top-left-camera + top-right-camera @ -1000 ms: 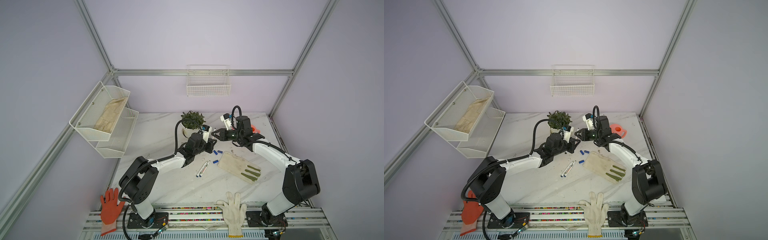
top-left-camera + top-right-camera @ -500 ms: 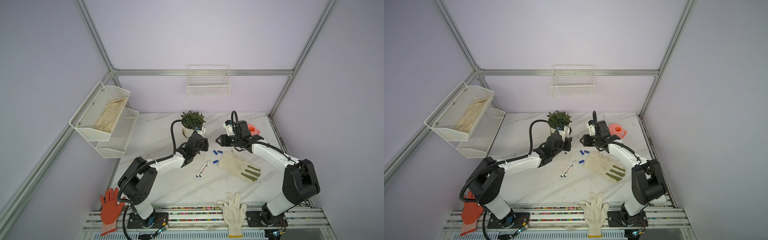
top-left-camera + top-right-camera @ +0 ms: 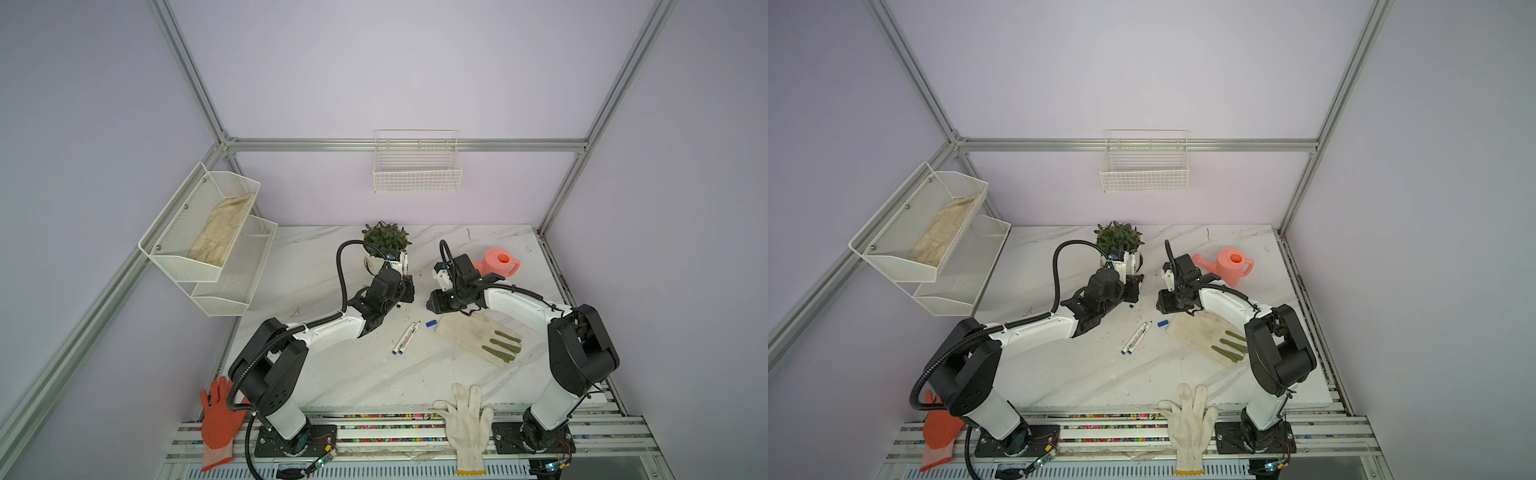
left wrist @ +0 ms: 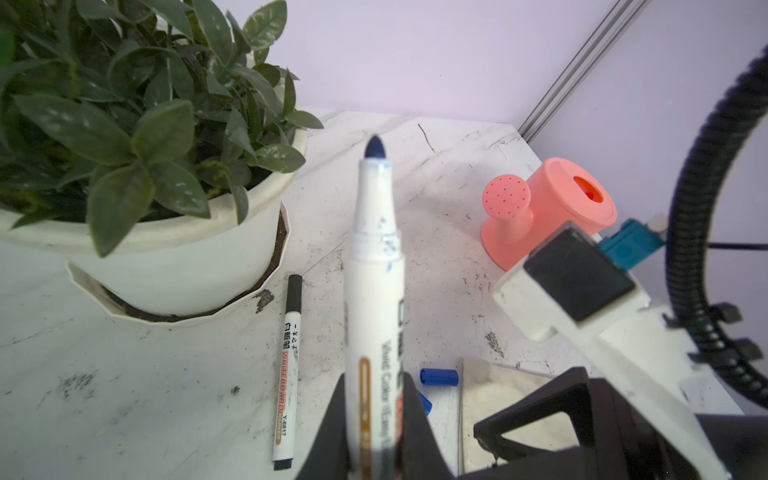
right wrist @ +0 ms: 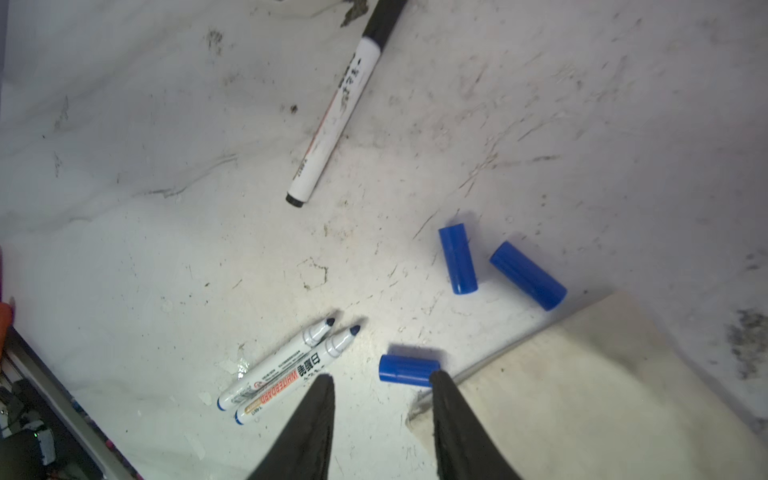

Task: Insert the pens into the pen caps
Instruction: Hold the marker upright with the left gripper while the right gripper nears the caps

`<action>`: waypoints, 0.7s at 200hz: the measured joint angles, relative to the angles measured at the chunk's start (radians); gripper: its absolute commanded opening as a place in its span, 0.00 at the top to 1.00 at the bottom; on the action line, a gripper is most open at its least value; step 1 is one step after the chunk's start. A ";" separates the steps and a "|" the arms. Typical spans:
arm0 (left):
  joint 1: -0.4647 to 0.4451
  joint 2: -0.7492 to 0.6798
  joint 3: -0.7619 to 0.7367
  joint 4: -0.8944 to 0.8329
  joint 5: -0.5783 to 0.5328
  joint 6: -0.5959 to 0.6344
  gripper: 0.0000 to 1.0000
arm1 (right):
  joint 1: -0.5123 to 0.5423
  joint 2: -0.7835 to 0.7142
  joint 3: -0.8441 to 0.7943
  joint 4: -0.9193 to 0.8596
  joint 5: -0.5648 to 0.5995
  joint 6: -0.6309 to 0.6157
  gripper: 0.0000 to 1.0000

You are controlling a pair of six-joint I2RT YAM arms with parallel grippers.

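This is a robot lab: two robot arms (image 3: 328,328) bolted on metal rails (image 3: 395,432) by a marble table (image 3: 353,374), with plain purple walls (image 3: 374,75) and metal frame bars (image 3: 519,145) around.

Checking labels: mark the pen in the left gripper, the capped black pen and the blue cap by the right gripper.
held pen (image 4: 376,291), left wrist view, mid barrel
capped black pen (image 5: 340,109), right wrist view, printed barrel
blue cap (image 5: 409,368), right wrist view, side wall
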State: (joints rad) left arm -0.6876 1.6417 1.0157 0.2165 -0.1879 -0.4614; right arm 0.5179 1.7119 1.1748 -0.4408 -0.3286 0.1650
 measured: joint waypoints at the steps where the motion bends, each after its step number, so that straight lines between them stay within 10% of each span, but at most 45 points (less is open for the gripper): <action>1: 0.000 0.000 0.000 0.000 0.000 0.000 1.00 | 0.001 0.000 -0.001 -0.001 0.001 0.000 0.56; 140: 0.000 0.000 -0.017 0.008 0.000 0.001 1.00 | 0.032 0.141 0.030 -0.136 0.021 -0.051 0.51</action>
State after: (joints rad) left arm -0.6876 1.6413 0.9985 0.2241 -0.1883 -0.4603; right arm 0.5499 1.8530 1.2049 -0.5770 -0.3073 0.1135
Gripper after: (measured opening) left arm 0.134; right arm 0.493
